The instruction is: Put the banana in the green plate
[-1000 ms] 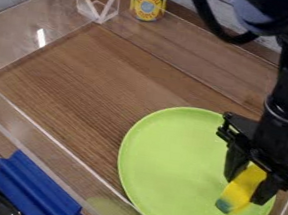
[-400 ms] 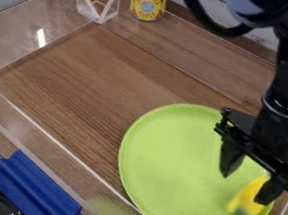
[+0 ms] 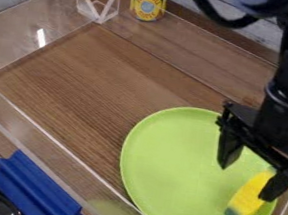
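The banana (image 3: 247,198) lies on the right part of the green plate (image 3: 178,175), near its rim, its dark tip toward the front. The gripper (image 3: 253,167) hangs just above the banana's far end with its black fingers (image 3: 230,150) spread apart and nothing between them. The plate sits at the front right of the wooden table. The black arm rises from the gripper toward the top right.
A blue block (image 3: 34,193) lies at the front left edge. A yellow-labelled can (image 3: 148,1) stands at the back, next to a clear triangular stand (image 3: 94,4). Clear acrylic walls (image 3: 11,111) border the wooden surface on the left and front.
The gripper was shut on the banana a second ago. It has opened and risen slightly, and the banana now lies free on the plate.
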Action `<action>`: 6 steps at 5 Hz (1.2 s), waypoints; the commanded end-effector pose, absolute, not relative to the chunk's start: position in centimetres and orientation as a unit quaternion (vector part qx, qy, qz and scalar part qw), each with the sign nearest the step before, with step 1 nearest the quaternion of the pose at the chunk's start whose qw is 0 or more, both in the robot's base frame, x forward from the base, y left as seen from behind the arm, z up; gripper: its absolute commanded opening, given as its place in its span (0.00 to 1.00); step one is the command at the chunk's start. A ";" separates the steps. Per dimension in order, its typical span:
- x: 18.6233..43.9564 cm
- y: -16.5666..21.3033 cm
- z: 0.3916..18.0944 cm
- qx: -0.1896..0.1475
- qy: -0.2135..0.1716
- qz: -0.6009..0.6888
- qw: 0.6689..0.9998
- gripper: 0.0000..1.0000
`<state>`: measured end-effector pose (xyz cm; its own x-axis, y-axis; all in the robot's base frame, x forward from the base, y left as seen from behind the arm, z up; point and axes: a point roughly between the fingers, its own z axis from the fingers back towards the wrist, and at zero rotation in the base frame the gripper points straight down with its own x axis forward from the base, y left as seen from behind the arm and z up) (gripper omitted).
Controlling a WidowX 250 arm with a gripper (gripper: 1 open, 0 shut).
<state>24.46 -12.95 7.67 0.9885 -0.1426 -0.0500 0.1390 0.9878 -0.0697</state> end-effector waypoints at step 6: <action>26.0 -12.4 11.6 -0.048 -0.016 -0.055 0.997 1.00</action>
<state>25.65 -12.13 10.25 0.9944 -0.1047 -0.0129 0.1034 0.9915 -0.0794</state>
